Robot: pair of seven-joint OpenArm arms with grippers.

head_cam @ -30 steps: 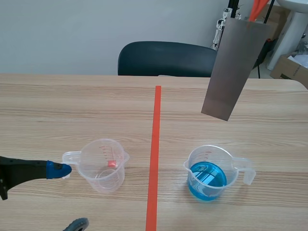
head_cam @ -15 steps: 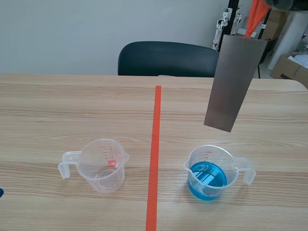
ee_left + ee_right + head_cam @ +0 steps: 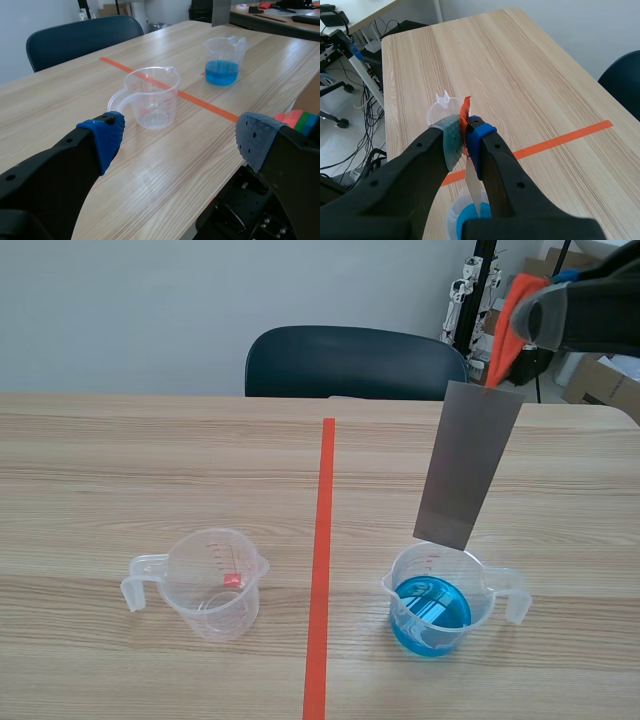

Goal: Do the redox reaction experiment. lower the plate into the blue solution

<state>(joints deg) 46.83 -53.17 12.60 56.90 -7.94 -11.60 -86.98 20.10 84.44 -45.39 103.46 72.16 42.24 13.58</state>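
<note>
Metal plate (image 3: 468, 465): tilted, lower edge just above measuring cup (image 3: 487, 612), near desk's (image 3: 150, 460) front edge
Right gripper (image 3: 465, 139): clamped on plate's orange tab (image 3: 505, 325)
Left gripper (image 3: 181, 137): fingers apart, empty
Lowering: centre over blue solution (image 3: 430, 615), descend slowly

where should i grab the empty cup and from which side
By its handle, from the left. The cup stands upright and the handle sticks out sideways on that side, away from the tape line, so fingers can likely close across it.
</note>
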